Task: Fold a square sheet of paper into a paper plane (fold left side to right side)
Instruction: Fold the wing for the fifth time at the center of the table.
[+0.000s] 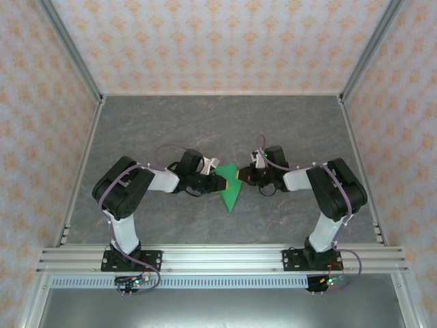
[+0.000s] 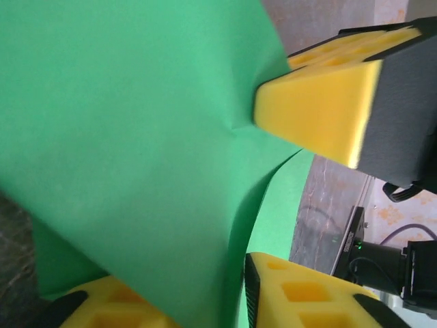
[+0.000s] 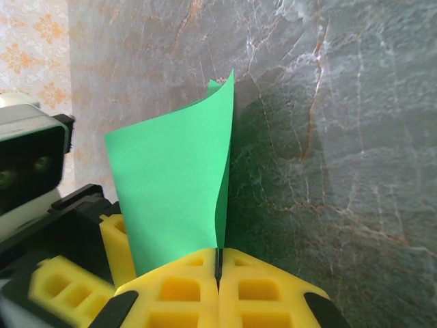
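The green sheet of paper (image 1: 229, 193) is folded into a pointed shape whose tip faces the near edge, and it lies between the two grippers at mid-table. My right gripper (image 3: 218, 263) is shut on the paper's edge, and the paper (image 3: 171, 184) curls up from its yellow pads. My left gripper (image 2: 205, 301) is open. Its fingers (image 2: 300, 294) stand apart with the paper (image 2: 136, 137) passing loosely between them. From above, the left gripper (image 1: 217, 182) and right gripper (image 1: 240, 176) face each other across the paper's wide end. The right gripper's finger (image 2: 321, 109) presses the paper's far side.
The grey stone-patterned tabletop (image 1: 218, 130) is walled by patterned panels, with aluminium posts (image 1: 72, 48) at the corners. An aluminium rail (image 1: 218, 258) carrying both arm bases runs along the near edge. The left arm's finger (image 3: 116, 246) sits close beside my right pads.
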`<move>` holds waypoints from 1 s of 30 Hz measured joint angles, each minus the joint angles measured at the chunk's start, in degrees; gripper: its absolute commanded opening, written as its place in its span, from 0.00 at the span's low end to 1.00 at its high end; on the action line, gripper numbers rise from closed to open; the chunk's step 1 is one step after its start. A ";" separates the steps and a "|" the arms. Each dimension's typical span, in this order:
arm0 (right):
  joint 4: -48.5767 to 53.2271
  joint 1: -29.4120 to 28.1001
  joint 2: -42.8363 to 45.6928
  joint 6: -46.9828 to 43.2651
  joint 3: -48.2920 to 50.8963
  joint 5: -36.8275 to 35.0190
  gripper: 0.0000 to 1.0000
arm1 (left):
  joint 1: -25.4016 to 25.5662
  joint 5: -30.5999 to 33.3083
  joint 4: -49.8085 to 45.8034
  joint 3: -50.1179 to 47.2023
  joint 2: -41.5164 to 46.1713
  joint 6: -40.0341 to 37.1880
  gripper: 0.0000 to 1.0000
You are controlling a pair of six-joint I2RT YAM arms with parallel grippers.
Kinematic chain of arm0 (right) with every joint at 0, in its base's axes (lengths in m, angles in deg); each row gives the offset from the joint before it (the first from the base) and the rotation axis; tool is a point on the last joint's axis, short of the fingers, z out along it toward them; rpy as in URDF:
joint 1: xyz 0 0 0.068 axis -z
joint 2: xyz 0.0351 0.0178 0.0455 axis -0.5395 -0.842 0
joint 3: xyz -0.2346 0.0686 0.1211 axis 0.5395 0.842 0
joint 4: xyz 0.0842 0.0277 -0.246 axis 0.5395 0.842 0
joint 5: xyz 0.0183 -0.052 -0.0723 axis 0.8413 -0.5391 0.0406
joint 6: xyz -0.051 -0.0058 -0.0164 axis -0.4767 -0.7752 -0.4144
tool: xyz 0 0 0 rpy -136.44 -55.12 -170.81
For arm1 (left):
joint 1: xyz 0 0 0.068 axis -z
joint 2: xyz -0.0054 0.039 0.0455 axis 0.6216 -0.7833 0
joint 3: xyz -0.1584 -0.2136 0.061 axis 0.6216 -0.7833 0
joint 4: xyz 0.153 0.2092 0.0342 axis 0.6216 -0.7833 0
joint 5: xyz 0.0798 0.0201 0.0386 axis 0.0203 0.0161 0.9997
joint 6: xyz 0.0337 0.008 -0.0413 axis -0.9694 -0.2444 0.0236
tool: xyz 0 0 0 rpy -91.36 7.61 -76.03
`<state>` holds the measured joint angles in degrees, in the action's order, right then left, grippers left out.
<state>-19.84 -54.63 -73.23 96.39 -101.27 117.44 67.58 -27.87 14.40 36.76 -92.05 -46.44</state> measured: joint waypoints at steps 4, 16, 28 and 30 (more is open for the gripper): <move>0.50 -0.70 0.37 -0.24 -0.02 -0.55 0.07 | -1.14 1.40 -3.87 -0.24 3.61 -1.31 0.54; 1.31 -1.53 0.42 -0.68 -0.76 -1.46 0.08 | -2.10 6.12 -14.82 -1.64 16.55 -3.10 0.43; 1.51 -1.92 0.46 -0.90 -0.76 -2.08 0.09 | 5.68 9.31 -13.90 -0.70 10.19 0.96 0.38; 2.40 -1.92 0.96 -1.11 -0.76 -2.47 0.10 | 5.68 10.08 -13.92 -0.70 8.72 1.29 0.37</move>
<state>-17.44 -56.55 -72.27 95.28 -102.04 114.97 73.26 -17.79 0.47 36.07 -83.33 -45.16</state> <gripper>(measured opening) 0.096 0.378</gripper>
